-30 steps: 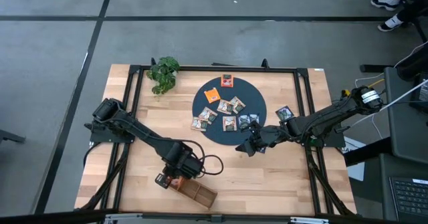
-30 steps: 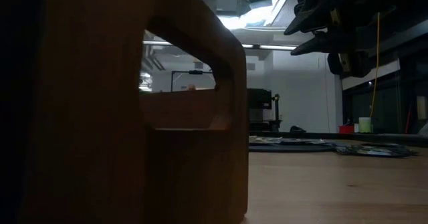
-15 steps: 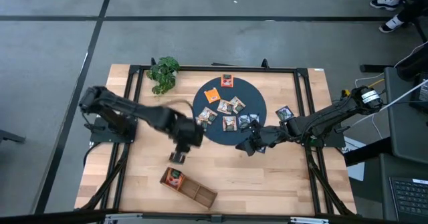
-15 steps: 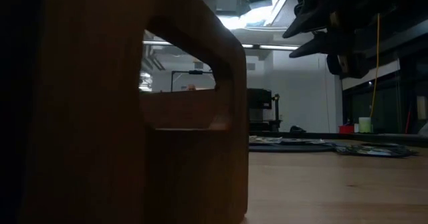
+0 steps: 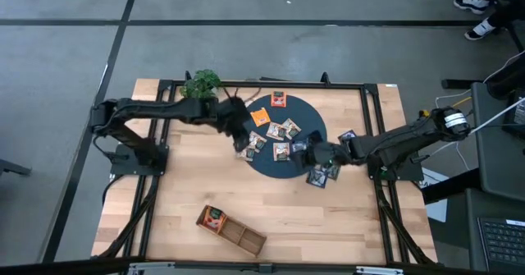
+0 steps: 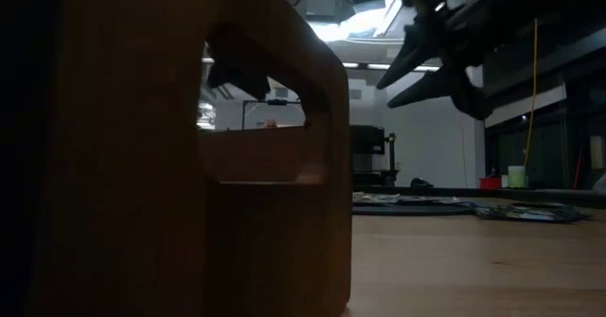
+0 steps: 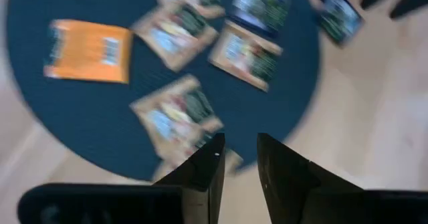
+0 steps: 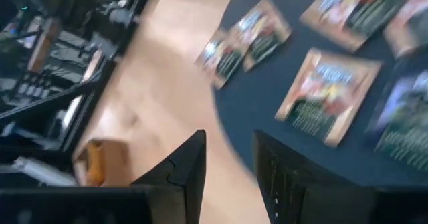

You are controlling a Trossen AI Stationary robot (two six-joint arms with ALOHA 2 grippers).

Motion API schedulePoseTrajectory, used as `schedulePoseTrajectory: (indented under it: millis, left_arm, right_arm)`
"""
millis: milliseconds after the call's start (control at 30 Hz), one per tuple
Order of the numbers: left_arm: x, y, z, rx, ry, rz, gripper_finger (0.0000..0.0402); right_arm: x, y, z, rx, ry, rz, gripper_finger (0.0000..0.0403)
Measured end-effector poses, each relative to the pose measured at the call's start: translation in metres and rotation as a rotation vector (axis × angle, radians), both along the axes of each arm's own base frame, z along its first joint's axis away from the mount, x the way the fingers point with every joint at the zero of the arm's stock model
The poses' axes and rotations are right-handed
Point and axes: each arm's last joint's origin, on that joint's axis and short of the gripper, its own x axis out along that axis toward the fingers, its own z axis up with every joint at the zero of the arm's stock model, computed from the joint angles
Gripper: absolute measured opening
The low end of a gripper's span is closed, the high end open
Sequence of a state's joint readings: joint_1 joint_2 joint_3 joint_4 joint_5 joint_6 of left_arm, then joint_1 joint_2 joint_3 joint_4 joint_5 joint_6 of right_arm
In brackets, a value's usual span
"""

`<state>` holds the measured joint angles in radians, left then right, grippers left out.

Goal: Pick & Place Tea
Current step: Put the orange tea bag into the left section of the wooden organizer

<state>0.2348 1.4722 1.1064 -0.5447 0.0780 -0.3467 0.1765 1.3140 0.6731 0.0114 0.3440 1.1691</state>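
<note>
The tea sachets lie flat on a dark round mat: orange ones, pale ones and dark ones at the mat's right edge. One more orange sachet lies in the end compartment of the brown tray. My left gripper hovers over the mat's left edge, open by a narrow gap, above a pale sachet. My right gripper hangs open over the mat's right part, above the dark sachets. Neither holds anything.
A green leafy plant stands at the far left corner, close behind my left arm. The tray lies slanted near the near edge and fills the left of the low view. Bare wood lies between tray and mat. A dark frame borders the table.
My left gripper has risen from the tray at the near edge, leaving the orange sachet in its end compartment, and swung quickly toward the far edge to the mat's left rim. My right gripper has moved from the mat's near right rim farther onto the mat, uncovering some dark sachets.
</note>
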Motion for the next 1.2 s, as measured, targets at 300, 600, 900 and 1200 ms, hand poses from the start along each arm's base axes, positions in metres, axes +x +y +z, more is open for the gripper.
schedulePoseTrajectory:
  millis: [300,600,900,1200]
  left_arm:
    - [0.005,0.056,-0.010,0.149,-0.066,-0.026,0.0078]
    - [0.029,0.079,-0.059,0.254,0.027,-0.004,0.0058]
    - [0.039,0.089,-0.113,0.214,0.165,0.061,0.0022]
    - [0.043,0.093,-0.141,0.152,0.205,0.052,0.0004]
  right_arm:
    - [0.012,-0.048,0.011,-0.060,-0.022,-0.008,0.0112]
    - [0.034,-0.070,0.024,-0.132,0.038,-0.012,0.0083]
    - [0.035,-0.074,0.013,-0.115,0.122,-0.025,0.0069]
    - [0.035,-0.074,0.010,-0.117,0.137,-0.030,0.0068]
